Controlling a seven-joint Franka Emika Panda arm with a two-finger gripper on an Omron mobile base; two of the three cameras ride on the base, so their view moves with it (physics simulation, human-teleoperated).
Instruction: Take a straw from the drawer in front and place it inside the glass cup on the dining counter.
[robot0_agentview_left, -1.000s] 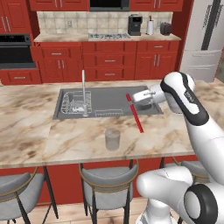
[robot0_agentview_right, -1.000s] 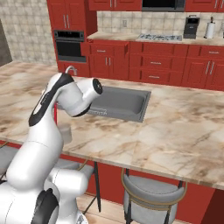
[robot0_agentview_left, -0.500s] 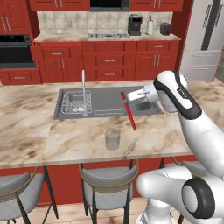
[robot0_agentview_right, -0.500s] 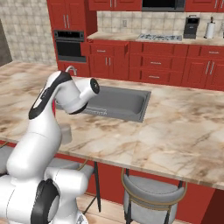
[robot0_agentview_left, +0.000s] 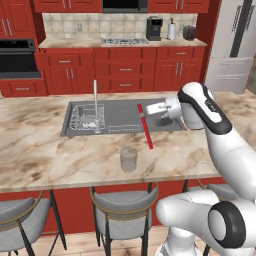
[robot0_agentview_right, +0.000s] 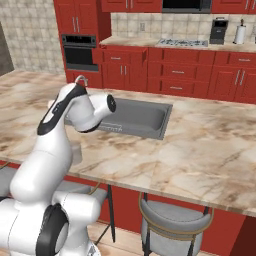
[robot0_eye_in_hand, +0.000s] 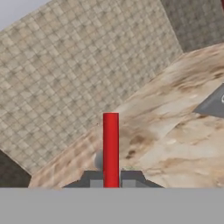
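Note:
My gripper is shut on the thin red straw near its upper end. It hangs over the front edge of the sink, leaning slightly. The straw's lower tip is a little right of the clear glass cup and above its rim. The cup stands upright on the marbled dining counter. From the hand, the straw rises between my fingertips, with my gripper closed around it. A red drawer in the far cabinets looks pulled out a little.
A tall faucet stands at the sink's left side. Grey stools are tucked under the counter's near edge. On the far worktop are a gas hob, a coffee machine and a paper roll.
My gripper has carried the straw leftward over the sink's front edge, closer to the cup. The cup has not moved.

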